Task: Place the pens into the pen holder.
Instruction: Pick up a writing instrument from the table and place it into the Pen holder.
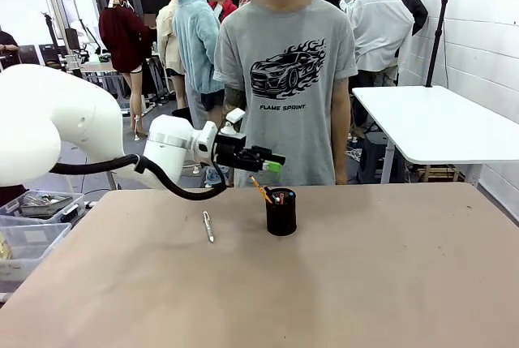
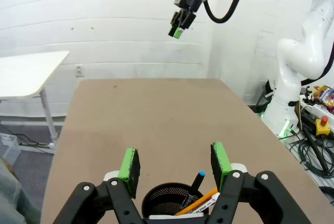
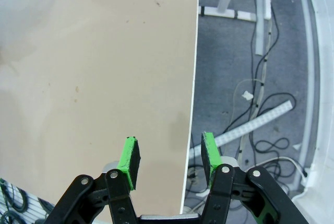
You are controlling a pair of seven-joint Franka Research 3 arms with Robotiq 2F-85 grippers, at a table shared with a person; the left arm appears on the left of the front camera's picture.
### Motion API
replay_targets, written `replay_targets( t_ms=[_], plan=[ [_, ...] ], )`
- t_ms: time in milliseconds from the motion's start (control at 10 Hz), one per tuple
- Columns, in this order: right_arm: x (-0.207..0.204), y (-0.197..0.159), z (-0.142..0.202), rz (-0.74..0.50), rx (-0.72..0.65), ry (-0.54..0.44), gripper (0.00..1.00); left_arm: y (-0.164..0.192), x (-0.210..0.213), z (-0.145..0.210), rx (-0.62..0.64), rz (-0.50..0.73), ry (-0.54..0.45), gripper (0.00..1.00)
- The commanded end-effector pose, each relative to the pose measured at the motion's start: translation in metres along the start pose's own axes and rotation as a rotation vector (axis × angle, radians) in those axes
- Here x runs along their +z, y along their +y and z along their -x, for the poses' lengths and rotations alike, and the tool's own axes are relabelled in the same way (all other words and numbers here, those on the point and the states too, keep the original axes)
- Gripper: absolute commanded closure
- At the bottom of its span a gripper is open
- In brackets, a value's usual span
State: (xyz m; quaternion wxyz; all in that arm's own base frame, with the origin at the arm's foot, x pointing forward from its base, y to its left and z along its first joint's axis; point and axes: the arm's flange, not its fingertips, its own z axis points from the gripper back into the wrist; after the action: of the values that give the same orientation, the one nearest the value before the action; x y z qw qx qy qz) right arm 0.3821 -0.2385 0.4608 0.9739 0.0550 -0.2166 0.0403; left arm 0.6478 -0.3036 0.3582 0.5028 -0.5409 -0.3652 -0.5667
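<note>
The pen holder (image 1: 281,212), a small black mesh cup, stands near the middle of the table. An orange pen (image 1: 260,189) leans out of it to the left. My left gripper (image 1: 273,162) hovers just above it, open and empty. In the left wrist view the pen holder (image 2: 166,199) sits below the green pads (image 2: 129,164), holding the orange pen (image 2: 200,203) and a dark pen with a blue-teal tip (image 2: 198,179). A silver-white pen (image 1: 208,226) lies flat on the table, left of the holder. My right gripper (image 3: 169,158) is open and empty, high over the table's edge.
A person (image 1: 284,80) in a grey T-shirt stands at the far side of the table. Clear plastic bins (image 1: 32,222) sit at the left edge. A white table (image 1: 438,121) stands at the back right. Cables (image 3: 261,130) lie on the floor beyond the table edge.
</note>
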Motion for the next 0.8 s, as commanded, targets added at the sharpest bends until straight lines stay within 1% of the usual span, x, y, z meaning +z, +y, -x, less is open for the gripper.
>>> replay_targets(
  t_ms=[0,100,200,300,400,500,600,700],
  plan=[
    [-0.001,0.0,0.0,0.018,0.003,-0.001,0.4,-0.038,0.044,-0.048,0.033,-0.074,0.075,0.28],
    [-0.001,0.0,0.0,0.018,0.003,-0.001,0.4,-0.062,0.065,-0.073,0.082,-0.165,0.171,0.28],
    [-0.001,0.0,0.0,0.018,0.003,-0.001,0.4,-0.086,0.085,-0.093,0.085,-0.275,0.25,0.28],
    [-0.001,0.0,0.0,0.018,0.003,-0.001,0.4,-0.11,0.103,-0.107,0.129,-0.361,0.32,0.28],
    [-0.001,0.0,0.0,0.018,0.003,-0.001,0.4,-0.129,0.117,-0.116,0.157,-0.467,0.368,0.28],
    [-0.001,0.0,0.0,0.018,0.003,-0.001,0.4,-0.142,0.131,-0.122,0.275,-0.572,0.422,0.28],
    [-0.001,0.0,0.0,0.018,0.003,-0.001,0.4,-0.149,0.139,-0.125,0.424,-0.706,0.479,0.28],
    [-0.001,0.0,0.0,0.018,0.003,-0.001,0.4,-0.158,0.14,-0.125,0.453,-0.736,0.535,0.28]
  ],
)
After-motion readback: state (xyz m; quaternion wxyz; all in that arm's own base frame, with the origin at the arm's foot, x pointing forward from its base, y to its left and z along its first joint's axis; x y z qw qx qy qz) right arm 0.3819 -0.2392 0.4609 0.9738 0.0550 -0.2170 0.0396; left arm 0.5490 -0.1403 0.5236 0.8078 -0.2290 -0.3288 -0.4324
